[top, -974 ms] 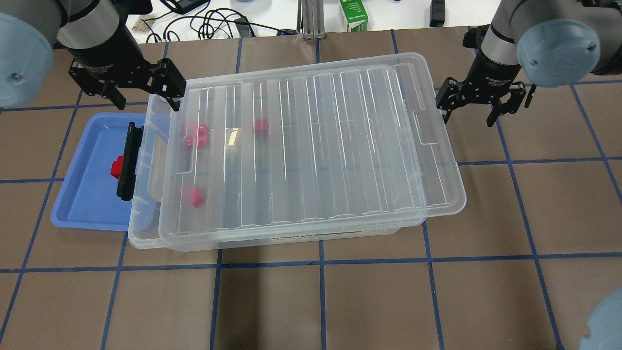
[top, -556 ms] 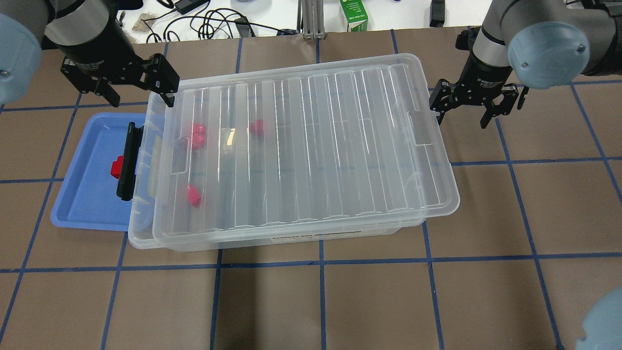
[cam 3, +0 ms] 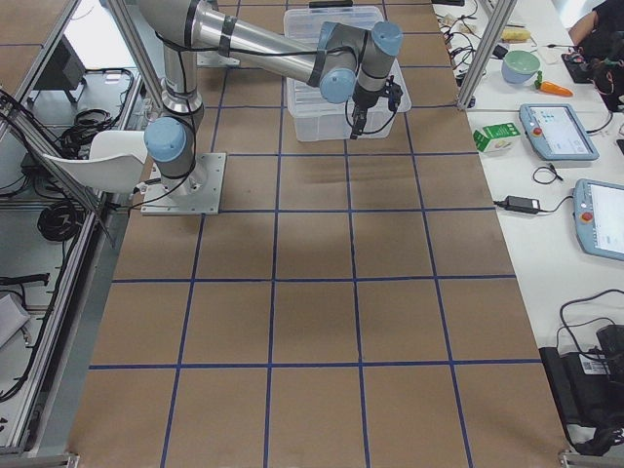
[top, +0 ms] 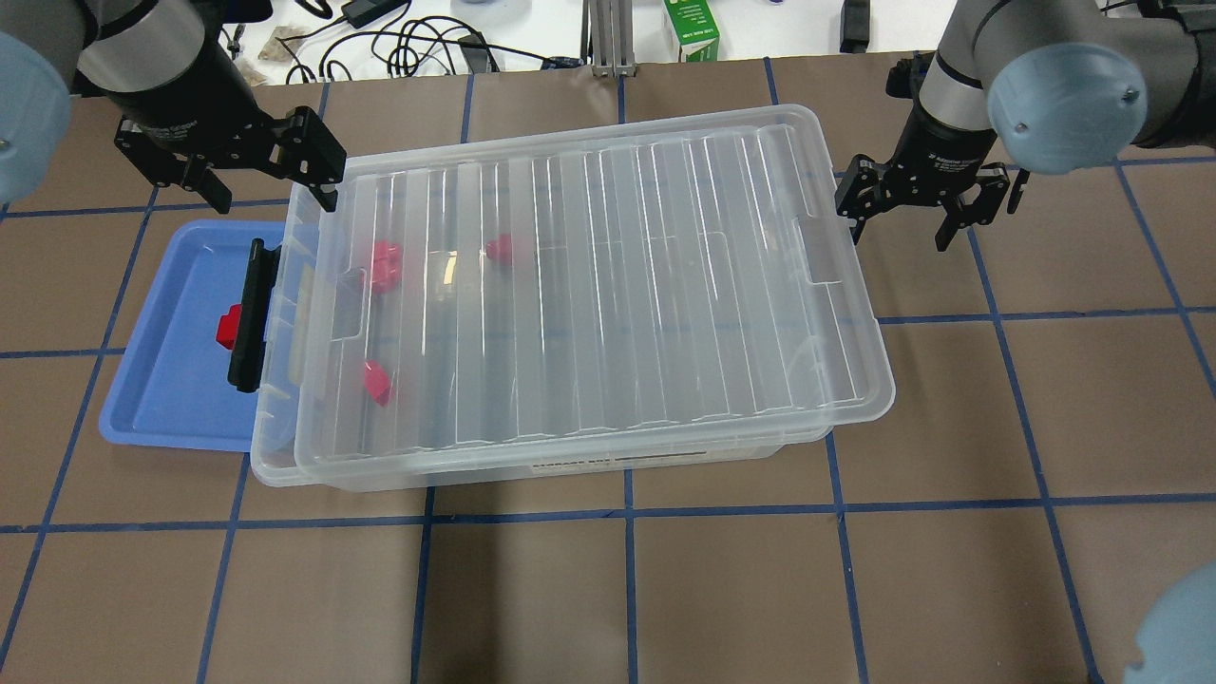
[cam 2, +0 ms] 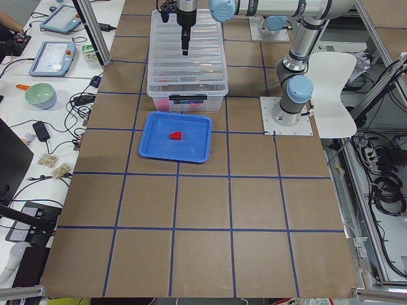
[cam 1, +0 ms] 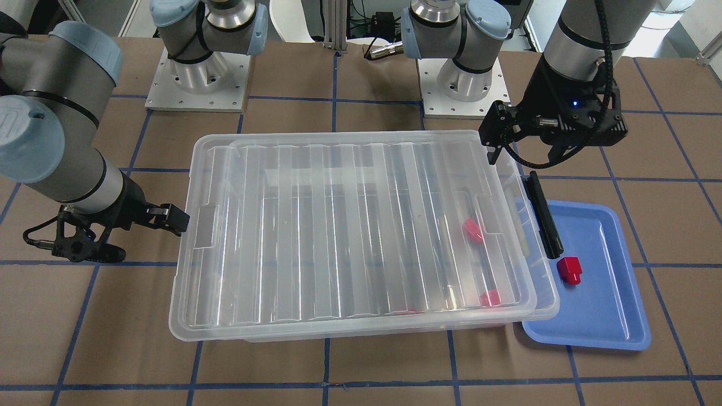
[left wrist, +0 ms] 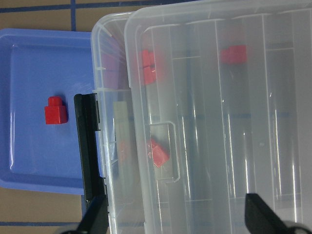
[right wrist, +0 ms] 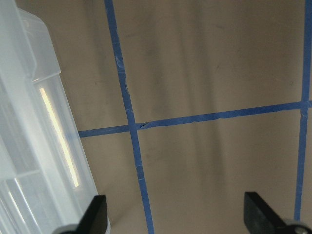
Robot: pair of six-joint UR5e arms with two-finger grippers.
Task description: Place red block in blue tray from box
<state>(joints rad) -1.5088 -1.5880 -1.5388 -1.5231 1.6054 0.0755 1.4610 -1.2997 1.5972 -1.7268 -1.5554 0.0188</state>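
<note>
The clear box (top: 275, 467) lies in mid-table with its ribbed lid (top: 608, 285) on top, slightly askew. Its black handle (top: 249, 318) overhangs the blue tray (top: 161, 389). One red block (top: 226, 328) lies in the tray and also shows in the left wrist view (left wrist: 54, 111). Three more red blocks (top: 385, 264) (top: 502, 249) (top: 377, 382) lie in the box under the lid. My left gripper (top: 271, 185) is open and empty above the box's far left corner. My right gripper (top: 898, 223) is open and empty at the lid's right end.
A green carton (top: 691, 28) and cables (top: 418, 47) lie beyond the table's far edge. The two arm bases (cam 1: 197, 79) (cam 1: 459, 84) stand behind the box. Blue tape lines cross the brown tabletop (top: 627, 589).
The lid has slid left toward the tray end. My right gripper has moved left after it. My left gripper has shifted a little left.
</note>
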